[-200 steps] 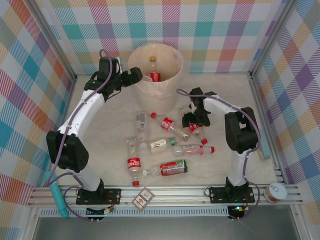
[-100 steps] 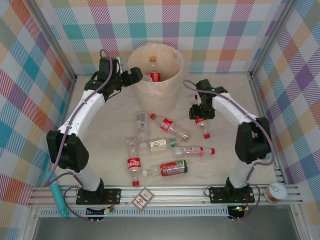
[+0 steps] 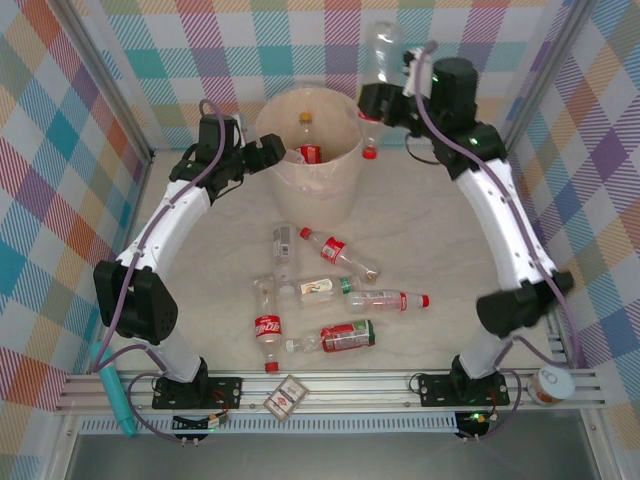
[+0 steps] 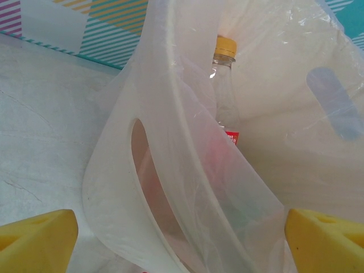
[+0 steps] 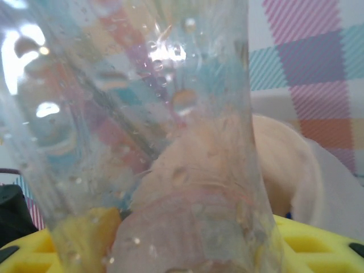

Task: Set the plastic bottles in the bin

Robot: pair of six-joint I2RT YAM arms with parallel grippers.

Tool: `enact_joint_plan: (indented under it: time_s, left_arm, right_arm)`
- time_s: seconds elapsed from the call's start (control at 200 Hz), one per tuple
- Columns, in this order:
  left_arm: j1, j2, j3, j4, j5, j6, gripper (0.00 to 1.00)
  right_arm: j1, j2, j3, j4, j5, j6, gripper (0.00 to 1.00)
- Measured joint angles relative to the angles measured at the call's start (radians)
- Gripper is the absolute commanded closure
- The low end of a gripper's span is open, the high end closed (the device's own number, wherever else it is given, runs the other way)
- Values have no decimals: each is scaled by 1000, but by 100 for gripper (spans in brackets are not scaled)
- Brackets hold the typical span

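Left wrist: yellow-capped bottle (image 4: 224,91) inside bin (image 4: 114,165).

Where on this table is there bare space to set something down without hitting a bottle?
The widest bare patch is the tabletop between the loose bottles and the right arm. A narrower strip lies between the left arm and those bottles. The centre is crowded with bottles; the bin takes the far middle.
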Motion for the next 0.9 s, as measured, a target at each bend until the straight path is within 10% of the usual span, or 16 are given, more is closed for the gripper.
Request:
enact_joint_plan:
  time_s: [0.225,0.62,0.9]
  left_arm:
    - [0,0,-10,19,7,-7,9]
    - [0,-2,-16,30,6,-7,10]
    - [0,-2,-21,40,14,-11,10]
  right_arm:
    - [86,419,485,-92,16,-23,45]
    - [127,505,394,-179,48,-66,42]
    - [141,508,352,-199,80,-83,21]
